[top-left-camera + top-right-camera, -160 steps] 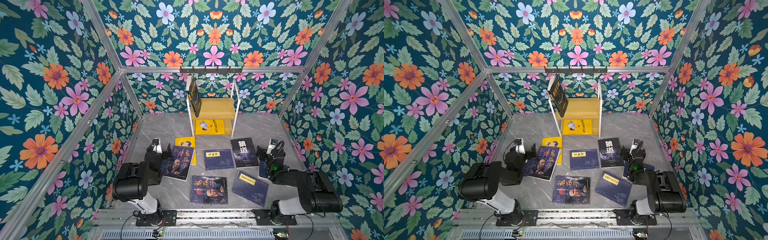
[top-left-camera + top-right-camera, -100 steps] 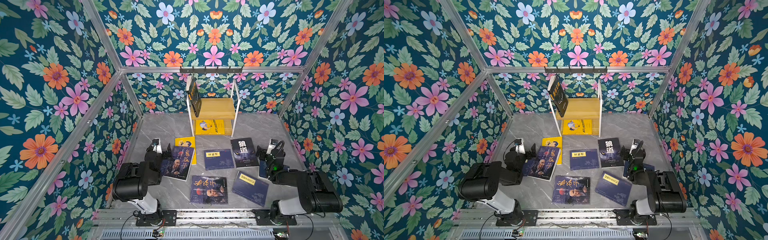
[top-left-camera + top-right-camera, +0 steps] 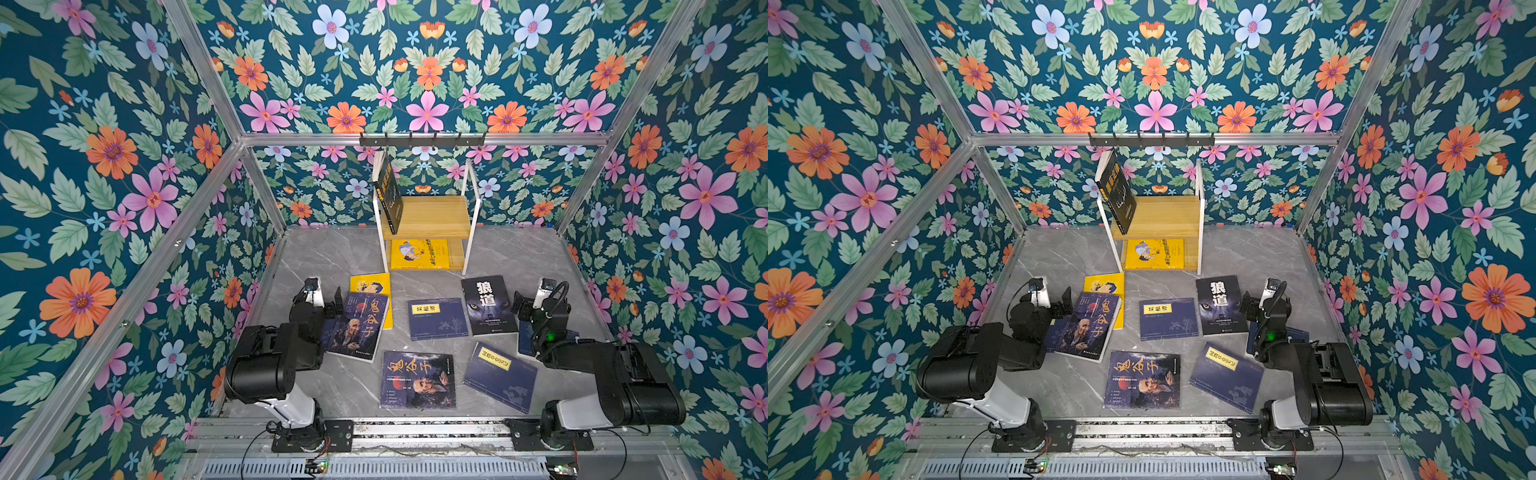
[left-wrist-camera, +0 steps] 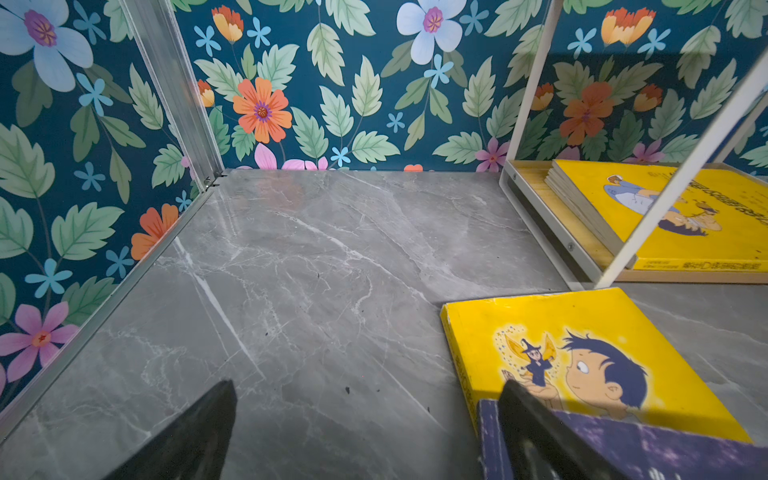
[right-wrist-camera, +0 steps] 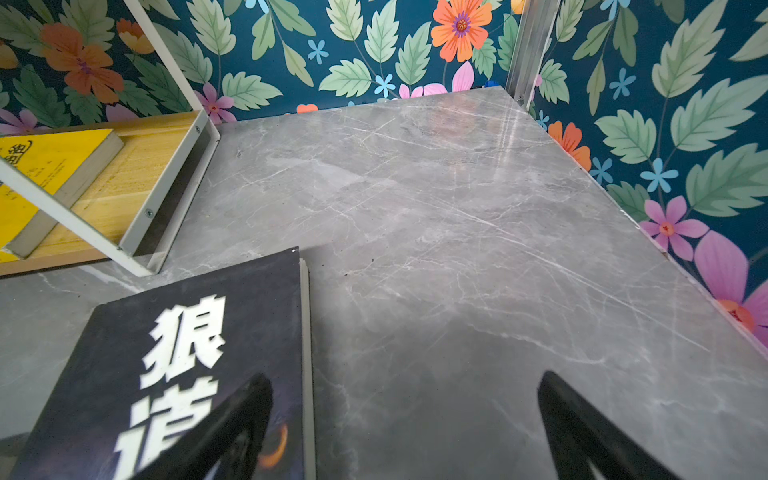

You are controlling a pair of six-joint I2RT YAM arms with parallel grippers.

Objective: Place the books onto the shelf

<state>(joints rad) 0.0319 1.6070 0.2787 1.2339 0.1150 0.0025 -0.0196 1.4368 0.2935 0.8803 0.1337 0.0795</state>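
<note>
The shelf (image 3: 432, 214) stands at the back middle. A dark book (image 3: 388, 195) leans upright on its top board and a yellow book (image 3: 419, 253) lies flat on the lower one. Several books lie on the table: a yellow one (image 4: 582, 353), two with an old man's face (image 3: 359, 328) (image 3: 417, 380), navy ones (image 3: 436, 318) (image 3: 500, 376) and the black wolf book (image 5: 199, 353). My left gripper (image 4: 368, 386) is open over bare table, one finger above a dark book's corner. My right gripper (image 5: 405, 378) is open beside the wolf book's edge, holding nothing.
A black hook rail (image 3: 422, 140) runs along the back frame above the shelf. Floral walls close in the grey marble table (image 3: 324, 257) on three sides. Another navy book (image 3: 524, 338) lies partly under my right arm.
</note>
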